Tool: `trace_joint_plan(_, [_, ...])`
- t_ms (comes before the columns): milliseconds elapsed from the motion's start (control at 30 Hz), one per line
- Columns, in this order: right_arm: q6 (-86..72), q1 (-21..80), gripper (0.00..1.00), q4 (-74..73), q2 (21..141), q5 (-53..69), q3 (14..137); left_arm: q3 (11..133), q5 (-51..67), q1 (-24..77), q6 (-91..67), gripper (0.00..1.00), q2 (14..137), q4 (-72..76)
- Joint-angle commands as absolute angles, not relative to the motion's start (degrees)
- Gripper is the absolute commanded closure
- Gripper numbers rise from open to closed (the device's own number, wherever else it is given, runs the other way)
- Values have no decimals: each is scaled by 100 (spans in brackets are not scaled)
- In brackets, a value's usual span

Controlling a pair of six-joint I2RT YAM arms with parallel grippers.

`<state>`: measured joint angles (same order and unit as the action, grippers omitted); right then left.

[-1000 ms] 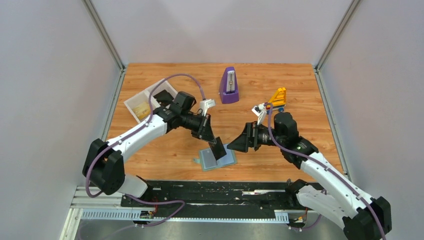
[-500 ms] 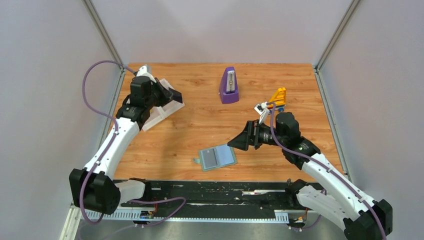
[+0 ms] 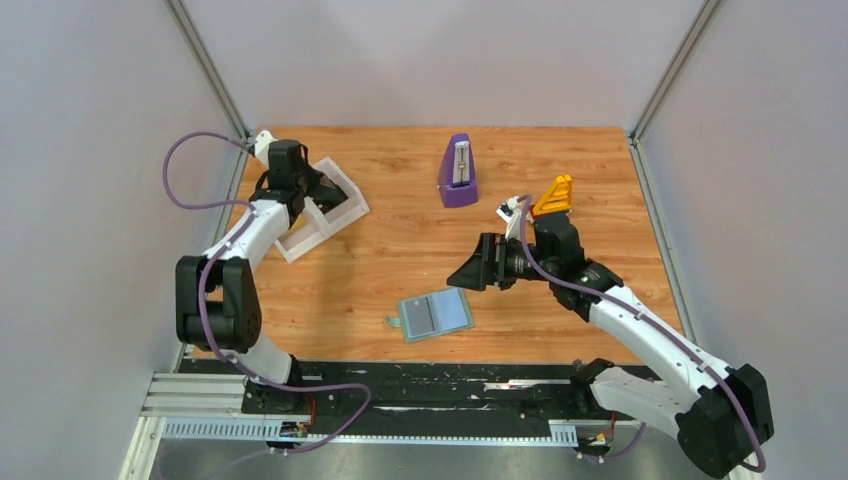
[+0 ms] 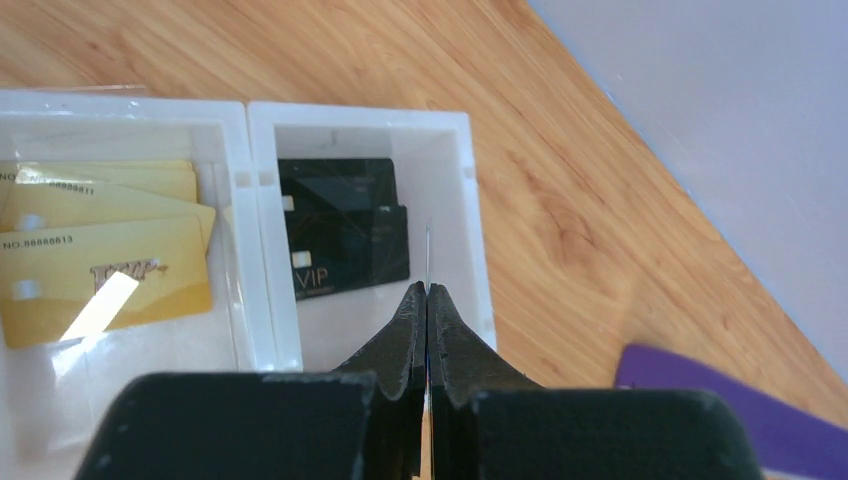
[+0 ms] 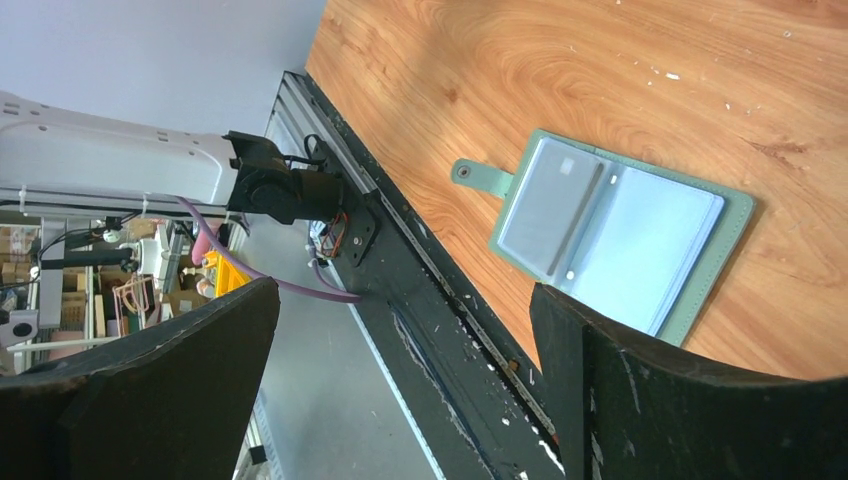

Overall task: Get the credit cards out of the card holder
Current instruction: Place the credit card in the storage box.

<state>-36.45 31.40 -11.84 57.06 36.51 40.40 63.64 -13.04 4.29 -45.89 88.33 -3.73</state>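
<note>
Counter (image 3: 400, 250): white tray (image 4: 470, 200) far left, card holder (image 3: 436, 315) open near middle, long axis left-right. Your left pincer (image 4: 428, 290) pinched on thin card (image 4: 428, 250) (edge-on), directly above tray's right compartment, over dark cards (image 4: 345, 235). Right pincer (image 3: 472, 275) wide, just beyond-right of card holder, so nearer arm.

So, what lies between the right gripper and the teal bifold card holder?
Only bare wooden tabletop, from right gripper to card holder, in the top view.

White tray (image 4: 360, 118) holds gold cards (image 4: 105, 265) and black cards (image 4: 345, 235); card holder (image 3: 436, 315) is teal.
</note>
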Motion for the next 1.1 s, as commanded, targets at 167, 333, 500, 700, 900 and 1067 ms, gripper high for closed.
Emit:
trace_joint_plan(167, [-3324,3115,0,-1037,6420,3682,4659,6928,-1306,19,-4902,100,9930,637])
trace_joint_plan(333, [-3236,3111,0,-1039,6834,3751,4877,7050,-1224,18,-4821,100,10307,784])
trace_joint_plan(500, [-3208,3111,0,-1042,7068,3821,5019,7064,-1073,-144,-4854,100,10528,935])
trace_joint_plan(700, [-3200,3103,0,-1037,7128,3809,5084,7015,-1068,-153,-4877,100,10716,986])
trace_joint_plan(900, [-3199,3104,0,-1038,7128,3812,5039,6966,-1100,-154,-4726,84,10722,1002])
trace_joint_plan(1067, [-3212,3103,0,-1039,7074,3797,5006,7037,-1165,-156,-4615,70,10680,915])
